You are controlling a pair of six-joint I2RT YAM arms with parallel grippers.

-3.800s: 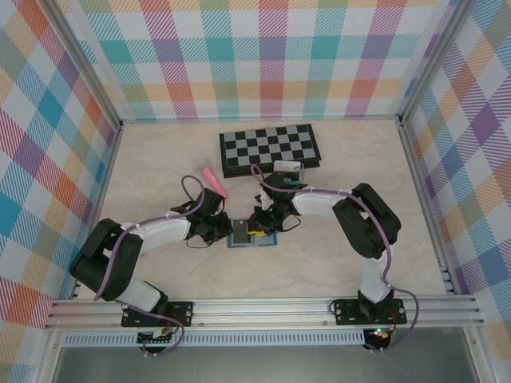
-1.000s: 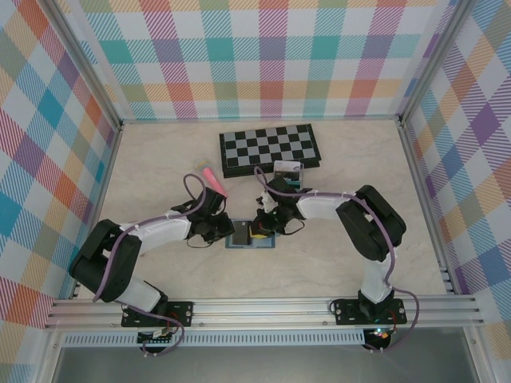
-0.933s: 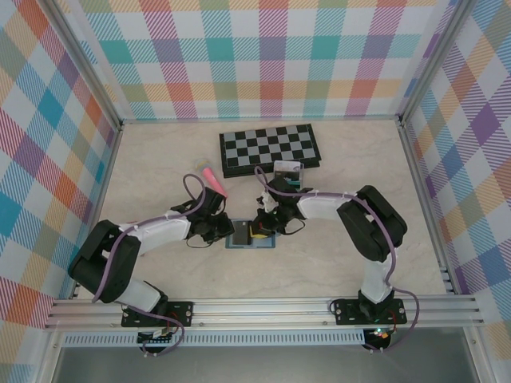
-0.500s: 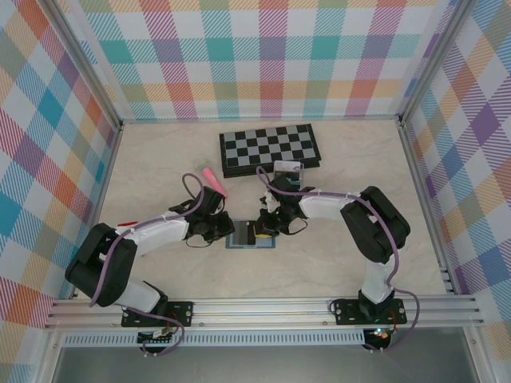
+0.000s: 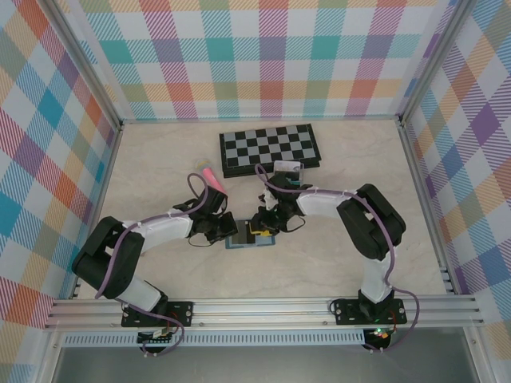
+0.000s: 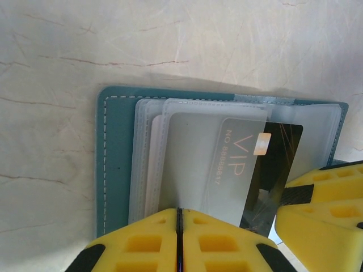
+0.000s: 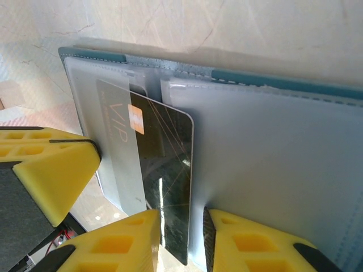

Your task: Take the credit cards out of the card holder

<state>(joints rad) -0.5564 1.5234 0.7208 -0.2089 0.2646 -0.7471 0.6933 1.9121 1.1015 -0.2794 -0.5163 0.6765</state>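
Just now the right gripper point(image 7: 180, 229) is easing its yellow jaws apart, having been closed a second ago, and is loosely straddling the one dark glossy VIP-lettered credit card point(image 7: 164, 164); that card is sticking half out of the single teal folding card holder point(image 6: 113, 164); the left gripper point(image 6: 178, 221) is closing tight at its edge, midway across the tabletop point(image 5: 335, 263); extraction is looking unfinished.

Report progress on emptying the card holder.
Done: the card holder lies open. In hand: the black VIP card sits partly out of its clear sleeve, right gripper jaws open around its edge, left gripper shut at the sleeves. Left: no card is fully out.
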